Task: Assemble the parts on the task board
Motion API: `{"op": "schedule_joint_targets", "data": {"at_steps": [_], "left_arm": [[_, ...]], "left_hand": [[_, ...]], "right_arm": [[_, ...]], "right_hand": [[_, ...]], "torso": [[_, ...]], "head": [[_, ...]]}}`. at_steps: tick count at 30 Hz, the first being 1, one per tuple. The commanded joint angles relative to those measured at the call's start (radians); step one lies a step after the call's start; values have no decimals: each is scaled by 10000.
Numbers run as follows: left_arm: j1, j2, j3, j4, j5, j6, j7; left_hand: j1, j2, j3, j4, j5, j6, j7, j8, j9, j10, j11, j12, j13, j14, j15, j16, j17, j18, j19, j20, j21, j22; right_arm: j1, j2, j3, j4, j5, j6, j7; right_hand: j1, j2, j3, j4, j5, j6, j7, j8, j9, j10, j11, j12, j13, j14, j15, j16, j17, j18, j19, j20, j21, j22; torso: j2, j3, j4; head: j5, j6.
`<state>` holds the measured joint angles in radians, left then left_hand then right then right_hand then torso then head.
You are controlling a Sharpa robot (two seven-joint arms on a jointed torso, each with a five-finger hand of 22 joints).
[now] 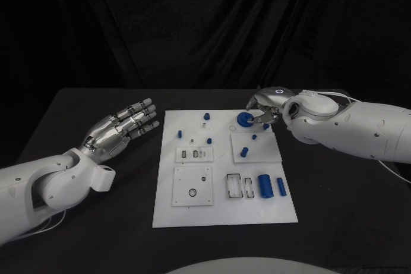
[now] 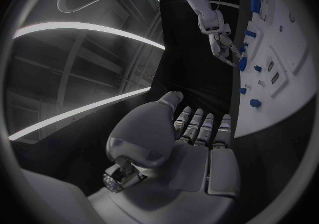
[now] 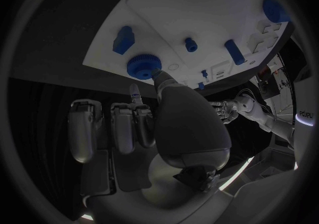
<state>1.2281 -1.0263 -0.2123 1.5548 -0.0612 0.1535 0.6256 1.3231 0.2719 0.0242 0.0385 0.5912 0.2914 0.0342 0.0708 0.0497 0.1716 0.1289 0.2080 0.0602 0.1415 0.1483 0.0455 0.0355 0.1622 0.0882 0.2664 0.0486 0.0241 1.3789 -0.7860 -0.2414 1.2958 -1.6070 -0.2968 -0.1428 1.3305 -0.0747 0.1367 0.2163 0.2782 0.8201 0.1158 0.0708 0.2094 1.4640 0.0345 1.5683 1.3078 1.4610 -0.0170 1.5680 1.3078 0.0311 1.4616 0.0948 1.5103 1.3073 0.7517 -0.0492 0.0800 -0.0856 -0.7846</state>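
Left hand: the left hand [image 1: 120, 130] was over the black tabletop [image 1: 103, 226], beside the white task board [image 1: 223, 211]. Its fingers [image 1: 141, 113] were apart and flat, and it held nothing.
Right hand: the right hand [image 1: 265, 110] was at the far right corner of the board. Its fingers touched a round blue part [image 1: 246, 120].
Round part up close: in the right wrist view the thumb tip pressed the bumpy edge of the round blue part [image 3: 143, 66]. A second fingertip [image 3: 135, 93] sat just beside it. I could not tell if the part was lifted or still on the board.
Other parts: two blue bars [image 1: 265, 186] lay side by side near the front right of the board. Small blue pegs [image 1: 244, 151] sat in the middle.
From the left wrist: that view showed the left palm [image 2: 193, 155] open, and the right hand [image 2: 223, 43] far off at the board's edge.
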Motion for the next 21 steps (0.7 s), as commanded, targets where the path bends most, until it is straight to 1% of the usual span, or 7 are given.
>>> {"op": "schedule_joint_targets", "data": {"at_steps": [1, 3, 10, 12, 14, 17, 21], "left_arm": [[-9, 21, 9, -2, -3, 170, 54], [-10, 24, 9, -10, -3, 176, 47], [-12, 52, 9, -40, -3, 204, 35], [-13, 58, 9, -48, -3, 213, 27], [-13, 59, 9, -53, -3, 221, 18], [-15, 56, 9, -58, -3, 231, 4], [-17, 47, 9, -61, -3, 242, -14]], "left_hand": [[-108, -16, 56, -10, 23, 6, 44, 45, 8, -88, 7, 55, -13, 7, 89, 9, 15, 191, 18, 69, 10, 11], [-108, -16, 56, -10, 23, 6, 44, 45, 8, -88, 7, 55, -13, 7, 89, 9, 15, 191, 18, 69, 10, 11], [-108, -16, 56, -10, 23, 6, 44, 45, 8, -88, 7, 55, -13, 7, 89, 9, 15, 191, 18, 69, 10, 11], [-108, -16, 56, -10, 23, 6, 44, 45, 8, -88, 7, 55, -13, 7, 89, 9, 15, 191, 18, 69, 10, 11], [-108, -16, 56, -10, 23, 6, 44, 45, 8, -88, 7, 55, -13, 7, 89, 9, 15, 191, 18, 69, 10, 11], [-108, -16, 56, -10, 23, 6, 44, 45, 8, -88, 7, 55, -13, 7, 89, 9, 15, 191, 18, 69, 10, 11], [-108, -16, 56, -10, 23, 6, 44, 45, 8, -88, 7, 55, -13, 7, 89, 9, 15, 191, 18, 69, 10, 11]], "right_arm": [[-56, 58, 3, -70, -90, 31, -143], [-83, 107, 3, -117, -90, 79, -142], [-188, 302, 5, -326, -90, 138, -113], [-218, 366, 6, -404, -90, 168, -106], [-236, 403, 6, -452, -90, 196, -108], [-260, 436, 6, -504, -90, 262, -124], [-280, 444, 7, -534, -90, 330, -111]], "right_hand": [[28, 34, 2, -27, 24, 79, 2, 54, 22, 1068, -19, 25, 2630, 1098, -42, 28, 2630, -96, 463, -31, 35, 2234], [27, 33, 1, -27, 22, 85, 2, 57, 23, 1068, -18, 25, 2630, 1098, -41, 28, 2630, -97, 466, -31, 38, 2236], [60, 73, 22, -54, 94, 272, 17, 136, 75, 1068, -9, 25, 2630, 1098, -34, 28, 2630, -101, 478, -28, 44, 2247], [187, 74, 122, -156, 760, 491, 20, 210, 167, 1068, -5, 25, 2630, 1098, -32, 28, 2630, -99, 476, -26, 34, 2251], [213, 68, 154, -178, 899, 542, 21, 225, 195, 1068, -5, 25, 2630, 1098, -32, 28, 2630, -100, 479, -26, 35, 2255], [411, 22, 355, -340, 1590, 709, 27, 273, 303, 1068, -6, 25, 2630, 1098, -36, 28, 2630, -97, 472, -31, 21, 2258], [614, -26, 603, -539, 2058, 923, 49, 360, 452, 1068, -2, 25, 2630, 1098, -26, 28, 2630, -90, 454, -34, -3, 2255]], "torso": [[-5, -2, 3], [-7, -1, -16], [-5, -2, 0], [-5, -2, 0], [-6, -5, -2], [-7, -5, -4], [-3, -1, 4]], "head": [[6, -10], [25, -15], [9, -20], [9, -20], [25, -24], [40, -26], [35, -16]]}}
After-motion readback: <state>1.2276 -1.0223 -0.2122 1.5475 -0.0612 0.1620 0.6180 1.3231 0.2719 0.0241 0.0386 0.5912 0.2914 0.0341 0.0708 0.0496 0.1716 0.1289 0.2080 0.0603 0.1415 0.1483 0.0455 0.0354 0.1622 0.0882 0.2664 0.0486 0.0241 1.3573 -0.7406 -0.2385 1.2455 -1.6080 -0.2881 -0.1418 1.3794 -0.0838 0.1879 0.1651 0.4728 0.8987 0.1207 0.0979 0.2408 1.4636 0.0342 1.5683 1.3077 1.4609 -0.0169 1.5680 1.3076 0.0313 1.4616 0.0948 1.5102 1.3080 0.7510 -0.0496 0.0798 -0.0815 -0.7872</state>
